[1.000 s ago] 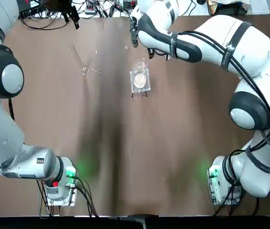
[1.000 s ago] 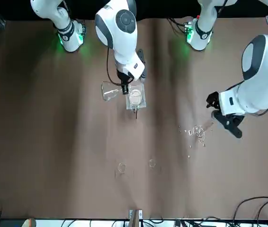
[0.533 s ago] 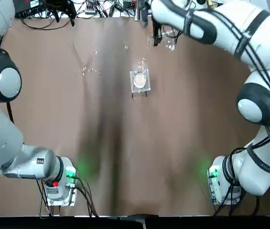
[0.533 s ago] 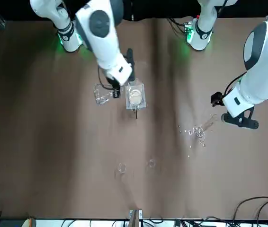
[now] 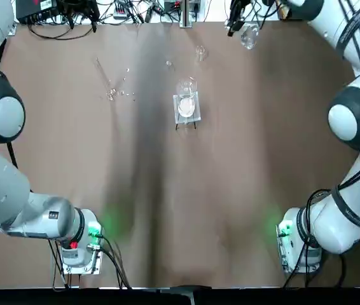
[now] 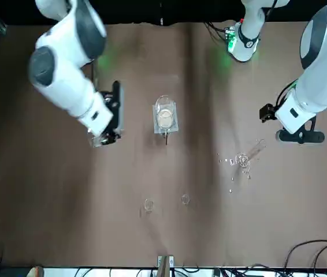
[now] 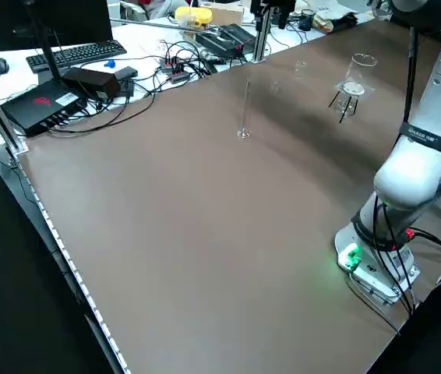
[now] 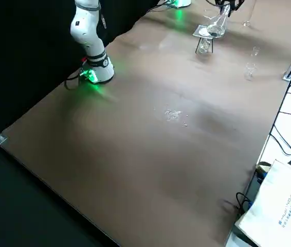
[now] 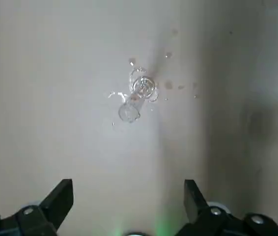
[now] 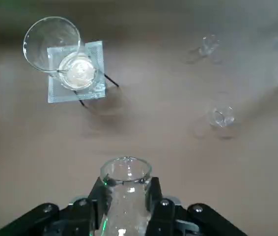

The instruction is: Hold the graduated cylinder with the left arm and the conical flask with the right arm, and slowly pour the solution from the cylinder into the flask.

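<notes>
Since a second ago the right gripper (image 10: 125, 206) has carried the flask (image 10: 125, 189) away from the beaker (image 10: 55, 42), out toward the desk's (image 5: 231, 190) far right edge, fingers clenched on its neck. The left gripper (image 9: 129, 209) hovers, fingers released, above the cylinder (image 9: 135, 96), which stands upright on the desk. Thin, slippery and fragile, it likely wants a gentle mid-tube grip.

Brown table (image 5: 167, 210) carries a beaker (image 5: 186, 89) on a small wire stand (image 5: 186, 109) near centre. Graduated cylinder (image 5: 111, 94) stands left of beaker; two tiny glass cups (image 5: 200, 52) just beyond beaker.
</notes>
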Robot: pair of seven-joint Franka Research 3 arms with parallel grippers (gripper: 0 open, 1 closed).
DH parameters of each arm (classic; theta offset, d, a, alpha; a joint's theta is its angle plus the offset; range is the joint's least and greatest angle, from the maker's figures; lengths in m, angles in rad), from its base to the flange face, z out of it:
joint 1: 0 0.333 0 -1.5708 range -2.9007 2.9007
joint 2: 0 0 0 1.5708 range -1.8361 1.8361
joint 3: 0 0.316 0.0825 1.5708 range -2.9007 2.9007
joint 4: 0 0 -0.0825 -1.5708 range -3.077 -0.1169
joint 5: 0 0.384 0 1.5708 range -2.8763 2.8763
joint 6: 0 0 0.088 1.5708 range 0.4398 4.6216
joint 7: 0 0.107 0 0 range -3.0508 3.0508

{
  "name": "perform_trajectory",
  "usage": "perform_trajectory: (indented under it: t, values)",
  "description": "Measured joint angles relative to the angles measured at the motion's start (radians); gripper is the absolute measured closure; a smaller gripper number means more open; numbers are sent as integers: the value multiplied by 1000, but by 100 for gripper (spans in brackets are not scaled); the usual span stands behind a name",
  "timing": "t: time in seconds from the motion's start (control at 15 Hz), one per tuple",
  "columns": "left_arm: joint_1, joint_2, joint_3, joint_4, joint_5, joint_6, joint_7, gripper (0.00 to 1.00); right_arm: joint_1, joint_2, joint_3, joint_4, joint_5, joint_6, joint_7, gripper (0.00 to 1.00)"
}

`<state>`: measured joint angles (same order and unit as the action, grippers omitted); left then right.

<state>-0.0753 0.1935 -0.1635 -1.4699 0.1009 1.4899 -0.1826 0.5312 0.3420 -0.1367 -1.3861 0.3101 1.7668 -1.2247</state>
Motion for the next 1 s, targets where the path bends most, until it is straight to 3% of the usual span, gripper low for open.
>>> perform_trajectory:
  t: [0.67,1.0]
  values:
    - [6,-19,4,1,0,-9,-69,0,-398,7,-3,-80,298,-13,-478,61]
    - [24,-43,3,0,-15,-19,-6,0,-558,61,-2,-117,389,-13,-746,61]
